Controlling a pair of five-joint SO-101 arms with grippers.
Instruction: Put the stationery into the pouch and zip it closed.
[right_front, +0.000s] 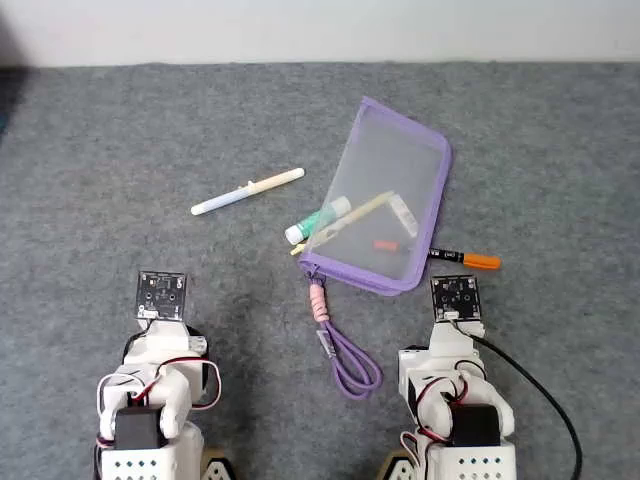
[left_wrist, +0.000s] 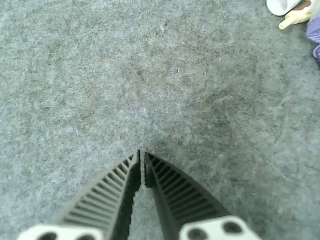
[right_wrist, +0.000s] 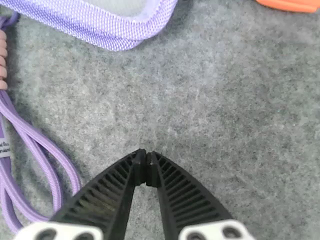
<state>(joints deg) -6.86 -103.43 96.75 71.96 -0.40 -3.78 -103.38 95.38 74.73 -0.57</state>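
High view gives you one mesh pouch (right_front: 385, 195), one loose highlighter (right_front: 248, 191), one orange-capped pen (right_front: 468, 260); your wrist views give left tool (left_wrist: 141, 159) and right tool (right_wrist: 146, 162), both closed, empty.

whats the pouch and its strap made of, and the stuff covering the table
pouch: a see-through face, mesh or soft plastic, since what's under it shows through; the purple edging is woven fabric with a visible weave.
strap: smooth round purple cord, probably nylon.
table cover: grey felt or short-pile carpet, matte and fuzzy.
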